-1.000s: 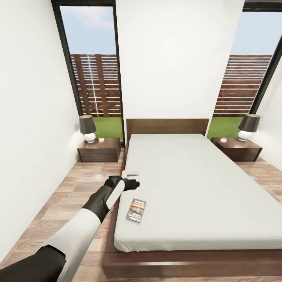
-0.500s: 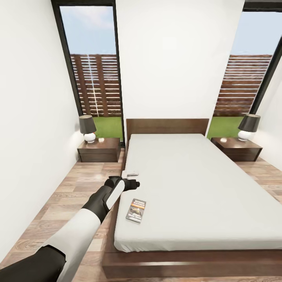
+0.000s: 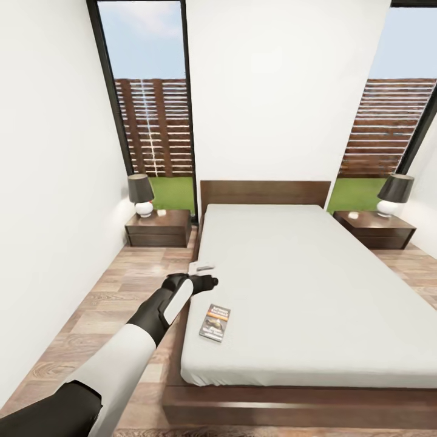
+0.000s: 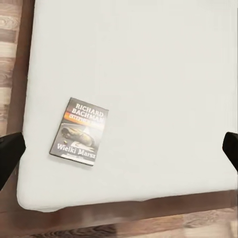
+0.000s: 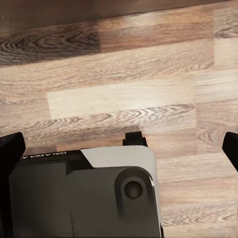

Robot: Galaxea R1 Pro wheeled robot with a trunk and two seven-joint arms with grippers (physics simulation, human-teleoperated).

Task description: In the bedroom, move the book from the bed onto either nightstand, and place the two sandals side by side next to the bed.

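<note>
Book (image 3: 215, 322): thin paperback lying flat, cover up, on the bed (image 3: 315, 291) near the mattress's near left corner. Dark grey cover, orange band under white author lettering, a pale figure pictured below, white title at the foot; seen close in the left wrist view (image 4: 78, 131).

Bed: low, dark brown wooden frame and headboard, plain light grey mattress.

Left gripper (image 3: 203, 267): arm stretched forward over the bed's left edge, above the book and not touching it. In the left wrist view its two dark fingertips (image 4: 10, 156) stand far apart, nothing between them.

Right gripper (image 5: 119, 153): dark fingertips spread wide, above the wood-plank floor (image 5: 124, 84) and part of the robot's own body.

Room: white walls, brown plank floor, two tall black-framed windows (image 3: 152, 97) showing a slatted fence and grass.

Nightstands: one on each side of the headboard, left (image 3: 159, 228) and right (image 3: 377, 230), dark brown, with drawer fronts. Each carries a lamp (image 3: 140, 194) with a dark shade and white base.
</note>
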